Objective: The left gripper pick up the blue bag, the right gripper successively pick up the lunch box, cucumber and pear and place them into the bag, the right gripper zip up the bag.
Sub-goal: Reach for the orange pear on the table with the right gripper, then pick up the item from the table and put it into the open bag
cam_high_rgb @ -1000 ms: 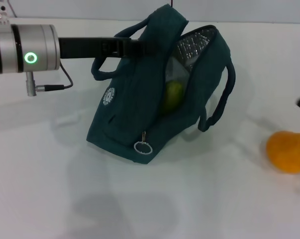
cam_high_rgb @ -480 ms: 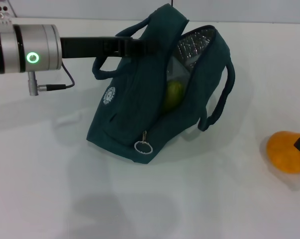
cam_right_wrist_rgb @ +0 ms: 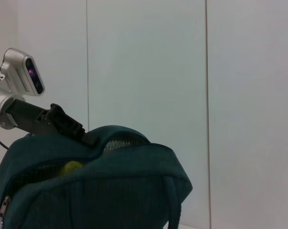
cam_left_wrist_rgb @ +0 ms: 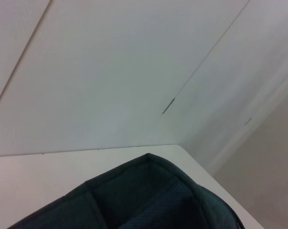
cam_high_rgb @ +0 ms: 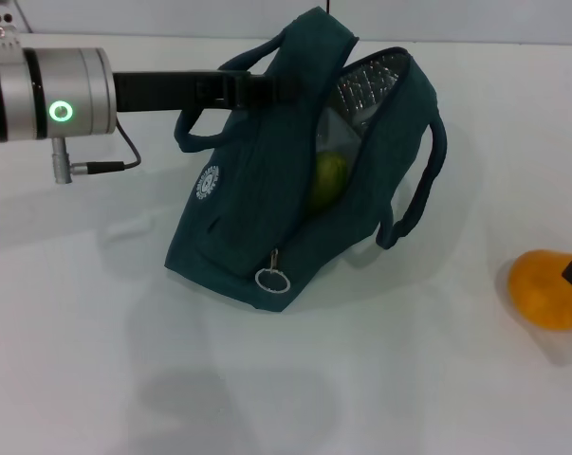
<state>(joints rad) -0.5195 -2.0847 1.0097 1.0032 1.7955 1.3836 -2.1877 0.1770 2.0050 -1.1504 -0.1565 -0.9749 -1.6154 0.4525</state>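
A plain white table (cam_high_rgb: pixel 124 360) carries two things — the blue bag (cam_high_rgb: pixel 257 237) (mouth gaping) sits mid-table. The pear (cam_high_rgb: pixel 544 288) lies well apart, near the right edge.

- gaped open at the top of the blue bag (cam_high_rgb: pixel 267 227), silver lining showing, with a green item partly filling the slot.
- blocked along the bag's left rim by the left gripper (cam_high_rgb: pixel 267 90).
- lay open tabletop (cam_high_rgb: pixel 409 379) between bag and pear (cam_high_rgb: pixel 544 288).

Even, soft light is falling from above on the white table (cam_high_rgb: pixel 286 398), giving only faint grey shadows at lower centre of the head view. The blue bag (cam_high_rgb: pixel 295 180) is looking dark; its foil lining (cam_high_rgb: pixel 366 90) is glinting.
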